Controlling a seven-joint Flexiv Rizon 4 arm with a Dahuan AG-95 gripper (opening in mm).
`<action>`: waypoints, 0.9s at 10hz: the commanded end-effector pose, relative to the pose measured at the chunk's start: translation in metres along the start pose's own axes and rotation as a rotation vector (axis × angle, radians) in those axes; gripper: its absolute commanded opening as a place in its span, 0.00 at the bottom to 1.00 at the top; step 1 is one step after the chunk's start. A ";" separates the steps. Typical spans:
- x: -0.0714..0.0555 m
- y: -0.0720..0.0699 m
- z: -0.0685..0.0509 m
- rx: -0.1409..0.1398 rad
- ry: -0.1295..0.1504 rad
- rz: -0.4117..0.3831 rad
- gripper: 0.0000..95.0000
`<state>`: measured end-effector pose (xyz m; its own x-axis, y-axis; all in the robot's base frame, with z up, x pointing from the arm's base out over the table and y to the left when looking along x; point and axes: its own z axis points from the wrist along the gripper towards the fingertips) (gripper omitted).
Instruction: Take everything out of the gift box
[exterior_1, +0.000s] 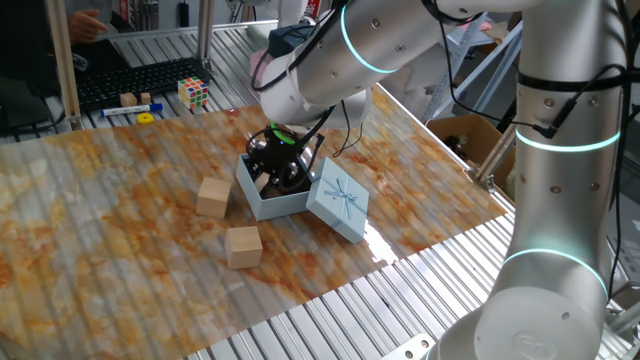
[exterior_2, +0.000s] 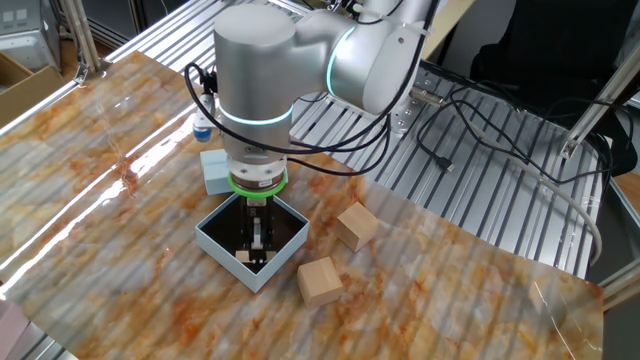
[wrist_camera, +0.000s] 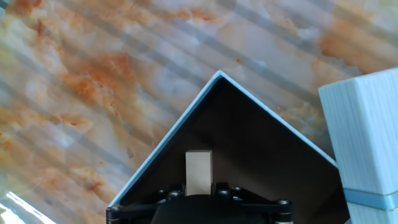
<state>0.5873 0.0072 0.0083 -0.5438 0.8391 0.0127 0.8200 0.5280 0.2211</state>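
The pale-blue gift box (exterior_1: 262, 205) stands open on the marbled table, also in the other fixed view (exterior_2: 285, 255) and the hand view (wrist_camera: 168, 143). Its lid (exterior_1: 340, 203) leans against its right side. My gripper (exterior_2: 255, 245) reaches straight down inside the box. A light-tan wooden block (wrist_camera: 199, 171) sits between the fingers low in the box's dark inside. Two more wooden blocks (exterior_1: 212, 196) (exterior_1: 243, 246) lie on the table left of the box, apart from it.
A Rubik's cube (exterior_1: 194, 93), a small tan block (exterior_1: 128, 99) and a yellow piece (exterior_1: 146, 118) lie at the back edge. A brown carton (exterior_1: 470, 135) stands off the table to the right. Cables (exterior_2: 480, 110) trail over the metal slats.
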 end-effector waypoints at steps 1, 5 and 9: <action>0.000 0.000 0.001 0.011 -0.021 -0.013 0.00; -0.001 0.000 -0.004 0.027 -0.022 -0.038 0.00; -0.001 0.000 -0.017 0.061 -0.008 -0.058 0.00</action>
<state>0.5839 0.0049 0.0288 -0.5929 0.8052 0.0079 0.7950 0.5838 0.1647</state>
